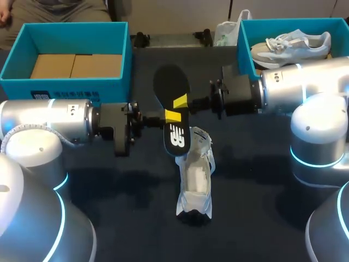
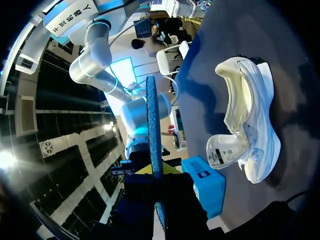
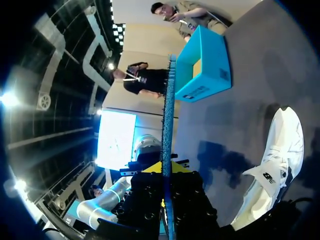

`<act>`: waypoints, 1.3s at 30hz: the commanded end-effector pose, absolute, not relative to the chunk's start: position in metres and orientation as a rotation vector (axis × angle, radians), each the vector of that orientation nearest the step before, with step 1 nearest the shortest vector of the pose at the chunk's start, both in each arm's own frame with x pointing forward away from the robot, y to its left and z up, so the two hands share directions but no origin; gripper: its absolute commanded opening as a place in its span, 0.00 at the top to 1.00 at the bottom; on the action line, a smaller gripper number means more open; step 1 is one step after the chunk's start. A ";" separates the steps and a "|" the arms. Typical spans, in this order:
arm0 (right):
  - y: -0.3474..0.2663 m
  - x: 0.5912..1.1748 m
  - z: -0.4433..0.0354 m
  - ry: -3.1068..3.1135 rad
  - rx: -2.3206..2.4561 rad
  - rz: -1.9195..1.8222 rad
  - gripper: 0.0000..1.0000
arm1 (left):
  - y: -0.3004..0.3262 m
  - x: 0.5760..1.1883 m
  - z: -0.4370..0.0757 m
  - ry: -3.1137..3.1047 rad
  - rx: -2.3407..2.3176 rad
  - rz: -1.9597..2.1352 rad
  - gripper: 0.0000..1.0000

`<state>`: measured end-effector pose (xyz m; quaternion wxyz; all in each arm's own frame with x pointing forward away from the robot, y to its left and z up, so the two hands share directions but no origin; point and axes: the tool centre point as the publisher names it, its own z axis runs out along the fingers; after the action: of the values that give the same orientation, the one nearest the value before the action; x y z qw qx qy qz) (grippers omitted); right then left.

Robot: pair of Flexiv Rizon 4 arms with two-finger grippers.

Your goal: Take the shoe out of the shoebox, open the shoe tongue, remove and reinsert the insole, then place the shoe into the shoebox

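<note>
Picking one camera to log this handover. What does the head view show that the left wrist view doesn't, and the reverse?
Head view only: the shoebox with cardboard inside, a second sneaker in the other box, the insole's flat black face. Left wrist only: the insole edge-on, showing blue, and the shoe in side profile. Both: the insole gripped by the left claw, the shoe on the table.

The black insole (image 1: pixel 170 87) is held aloft near the white shoe (image 1: pixel 196 177), which lies with its tongue (image 1: pixel 200 139) open.
</note>
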<state>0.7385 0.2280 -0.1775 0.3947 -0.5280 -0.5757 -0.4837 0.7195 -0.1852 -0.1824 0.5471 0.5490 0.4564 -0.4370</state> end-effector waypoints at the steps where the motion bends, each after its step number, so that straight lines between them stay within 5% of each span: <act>1: 0.230 0.737 -0.178 -1.460 -1.341 -1.229 1.00 | -0.187 0.719 -0.183 1.082 1.297 -1.031 0.82; 4: 0.229 0.736 -0.178 -1.458 -1.337 -1.233 1.00 | -0.186 0.718 -0.183 1.084 1.297 -1.031 0.00; 39: 0.211 0.716 -0.191 -1.404 -1.376 -1.214 1.00 | -0.108 0.751 -0.140 1.360 1.476 -0.867 0.00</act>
<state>0.7215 0.2111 -0.1887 0.4064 -0.5429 -0.5601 -0.4759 0.7475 -0.1227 -0.1553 0.5112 0.5594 0.5258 -0.3865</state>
